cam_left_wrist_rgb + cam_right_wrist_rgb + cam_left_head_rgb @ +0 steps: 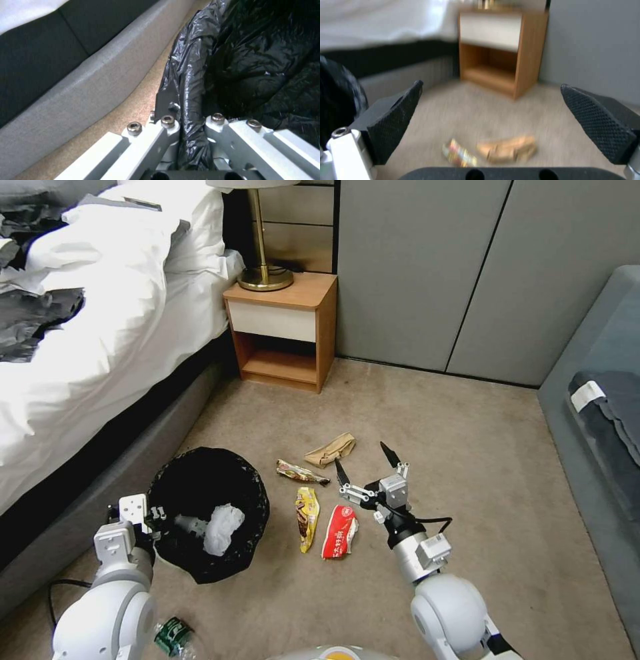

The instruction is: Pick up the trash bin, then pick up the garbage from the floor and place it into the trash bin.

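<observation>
Wrappers [307,517] between bag-lined bin [208,513], left fingers [166,102] clamping its rim, and wide-spread right fingers [342,472].

Trash bin [208,513] left of wrappers [307,518] on floor [467,447].

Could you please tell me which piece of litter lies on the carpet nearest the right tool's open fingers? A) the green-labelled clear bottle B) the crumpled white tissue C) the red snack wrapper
C: the head view shows the right tool open, just above the flat red plastic snack wrapper on the beige carpet floor.
</observation>
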### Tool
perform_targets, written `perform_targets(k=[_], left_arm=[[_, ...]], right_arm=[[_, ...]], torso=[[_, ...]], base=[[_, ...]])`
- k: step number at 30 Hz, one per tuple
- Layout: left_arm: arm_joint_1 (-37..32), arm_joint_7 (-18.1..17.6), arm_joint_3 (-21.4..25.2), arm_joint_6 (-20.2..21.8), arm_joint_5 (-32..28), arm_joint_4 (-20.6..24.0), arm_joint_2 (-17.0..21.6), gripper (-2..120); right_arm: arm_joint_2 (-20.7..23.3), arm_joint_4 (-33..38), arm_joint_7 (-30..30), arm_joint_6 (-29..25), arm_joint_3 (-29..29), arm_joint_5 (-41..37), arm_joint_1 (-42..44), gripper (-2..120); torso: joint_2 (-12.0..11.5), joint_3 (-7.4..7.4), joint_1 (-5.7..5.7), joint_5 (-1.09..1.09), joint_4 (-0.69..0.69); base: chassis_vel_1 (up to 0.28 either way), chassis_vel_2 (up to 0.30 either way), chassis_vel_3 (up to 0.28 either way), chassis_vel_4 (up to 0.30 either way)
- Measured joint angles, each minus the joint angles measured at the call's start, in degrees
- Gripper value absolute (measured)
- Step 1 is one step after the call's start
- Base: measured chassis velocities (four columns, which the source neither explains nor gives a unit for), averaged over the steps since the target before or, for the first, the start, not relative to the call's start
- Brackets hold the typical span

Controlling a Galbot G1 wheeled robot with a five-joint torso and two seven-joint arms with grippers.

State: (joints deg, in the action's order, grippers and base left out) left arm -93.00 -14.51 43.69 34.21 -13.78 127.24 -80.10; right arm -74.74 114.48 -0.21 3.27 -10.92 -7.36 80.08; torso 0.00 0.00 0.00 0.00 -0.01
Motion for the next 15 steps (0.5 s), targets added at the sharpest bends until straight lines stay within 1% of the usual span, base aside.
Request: perform_targets(k=[1,2,3,5,6,8,9,12,13,15], left_arm=[[0.0,0.0,0.0,0.0,0.0,0.0,0.0,1],[0.0,0.0,0.0,0.0,0.0,0.0,0.0,1],[-0.1,0.0,0.0,0.0,0.1,0.0,0.0,1],[-0.2,0.0,0.0,-0.1,0.2,0.0,-0.1,1],[-0.2,0.0,0.0,-0.1,0.2,0.0,-0.1,1],[-0.3,0.0,0.0,-0.1,0.3,0.0,-0.1,1],[-0.3,0.0,0.0,-0.1,0.3,0.0,-0.1,1],[-0.4,0.0,0.0,-0.1,0.3,-0.1,-0.2,1],[-0.4,0.0,0.0,-0.1,0.3,-0.1,-0.2,1],[-0.3,0.0,0.0,-0.2,0.4,-0.3,-0.2,1]], right_arm=[[0.5,-0.3,0.5,2.5,0.4,-1.4,-0.7,100],[0.5,-0.3,0.5,2.5,0.4,-1.4,-0.7,100],[1.3,-1.6,1.4,6.7,1.3,-3.7,-2.1,100],[2.5,-5.7,1.6,11.9,2.8,-5.3,-5.1,100],[2.5,-5.7,1.6,11.9,2.8,-5.3,-5.1,100],[2.9,-9.9,1.6,14.8,3.6,-6.0,-7.8,100],[2.9,-9.9,1.6,14.8,3.6,-6.0,-7.8,100],[2.7,-16.5,1.0,17.8,4.2,-9.4,-11.7,100],[2.7,-16.5,1.0,17.8,4.2,-9.4,-11.7,100],[2.3,-18.8,0.6,18.7,4.3,-10.4,-12.7,100]], torso=[[0.0,0.00,0.00,0.01,0.00],[0.0,0.00,0.00,0.01,0.00],[0.0,0.00,0.00,0.00,0.01],[0.0,0.00,0.00,0.01,0.01],[0.0,0.00,0.00,0.01,0.01],[0.0,0.00,0.00,0.01,0.02],[0.0,0.00,0.00,0.01,0.02],[0.0,0.01,0.00,0.00,0.02],[0.0,0.01,0.00,0.00,0.02],[0.0,0.01,0.00,0.01,0.01]], base=[[0.000,0.000,0.000,0.000],[0.000,0.000,0.000,0.000],[0.000,0.000,0.000,0.000],[0.000,0.000,0.000,0.000],[0.000,0.000,0.000,0.000],[0.000,0.000,0.000,0.000],[0.000,0.000,0.000,0.000],[0.000,0.000,0.000,0.000],[0.000,0.000,0.000,0.000],[0.000,0.000,0.000,0.000]])
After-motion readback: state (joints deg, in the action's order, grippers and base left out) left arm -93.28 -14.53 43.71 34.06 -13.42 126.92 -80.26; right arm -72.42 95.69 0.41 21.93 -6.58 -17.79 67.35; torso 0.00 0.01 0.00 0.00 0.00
